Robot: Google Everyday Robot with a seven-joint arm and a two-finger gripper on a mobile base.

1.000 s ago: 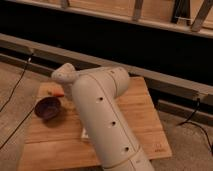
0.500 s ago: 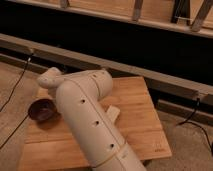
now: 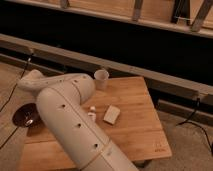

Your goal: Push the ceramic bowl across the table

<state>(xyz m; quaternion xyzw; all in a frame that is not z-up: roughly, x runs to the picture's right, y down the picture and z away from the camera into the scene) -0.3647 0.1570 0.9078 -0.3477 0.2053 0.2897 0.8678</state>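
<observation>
Leftward went the ceramic bowl [image 3: 26, 116], now overhanging the table [image 3: 131, 125] edge; end effector hidden behind the arm [image 3: 70, 120], grip unreadable.

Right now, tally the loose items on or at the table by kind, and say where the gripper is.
Bowl: 1, the ceramic bowl, at the left edge of the table.
Cup: 1, the white cup.
Tan block: 1, the tan block.
Small white item: 1, the small white item, partly behind the arm.
Total: 4.
The gripper is hidden behind the arm.
</observation>
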